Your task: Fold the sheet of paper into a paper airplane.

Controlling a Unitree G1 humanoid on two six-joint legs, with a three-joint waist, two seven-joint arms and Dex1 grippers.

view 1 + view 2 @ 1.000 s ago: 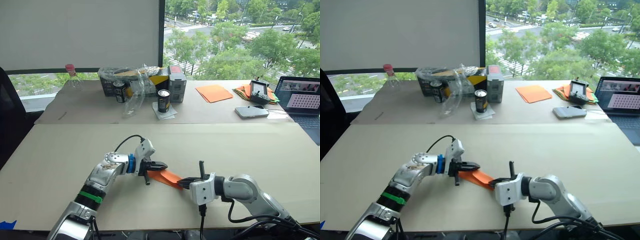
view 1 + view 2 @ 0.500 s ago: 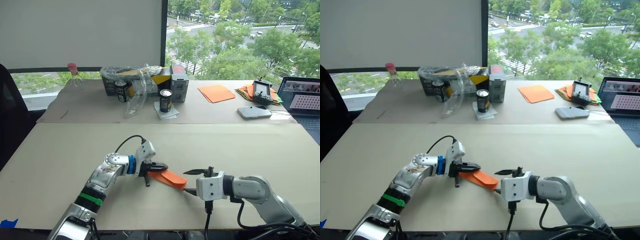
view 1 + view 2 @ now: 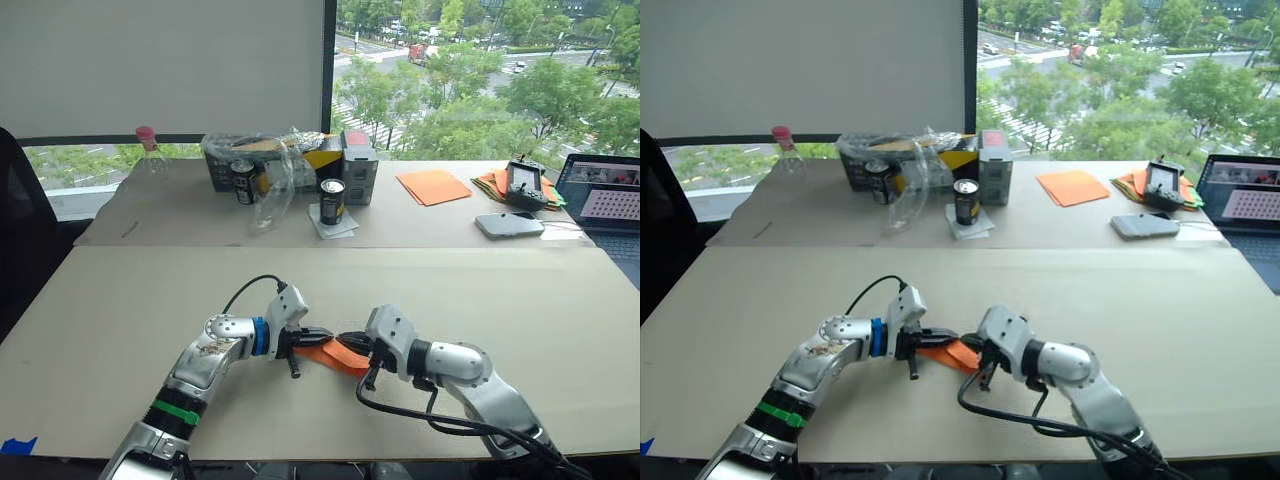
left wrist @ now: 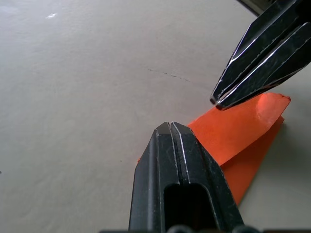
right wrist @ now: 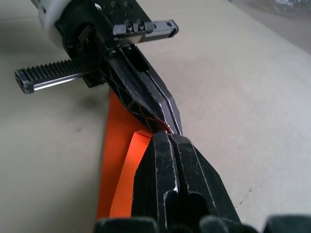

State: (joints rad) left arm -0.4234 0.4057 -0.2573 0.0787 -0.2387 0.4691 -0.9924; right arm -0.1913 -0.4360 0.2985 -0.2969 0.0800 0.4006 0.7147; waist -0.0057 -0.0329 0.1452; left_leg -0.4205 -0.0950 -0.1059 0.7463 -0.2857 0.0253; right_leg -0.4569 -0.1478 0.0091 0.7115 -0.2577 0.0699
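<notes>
The left gripper [image 3: 312,338] reaches in from the near left, forearm low over the worktop [image 3: 120,300], its fingers pressed together on the left end of the sheet of paper [image 3: 335,356]. The paper, already folded into a narrow strip, lies near the front middle of the worktop, its long axis running left to right between the two grippers. The right gripper [image 3: 352,343] comes from the near right with its elbow bent, pointing left; its fingers are together, tips over the strip's raised flap, almost meeting the left fingertips [image 5: 171,127]. Both arms are equally close.
</notes>
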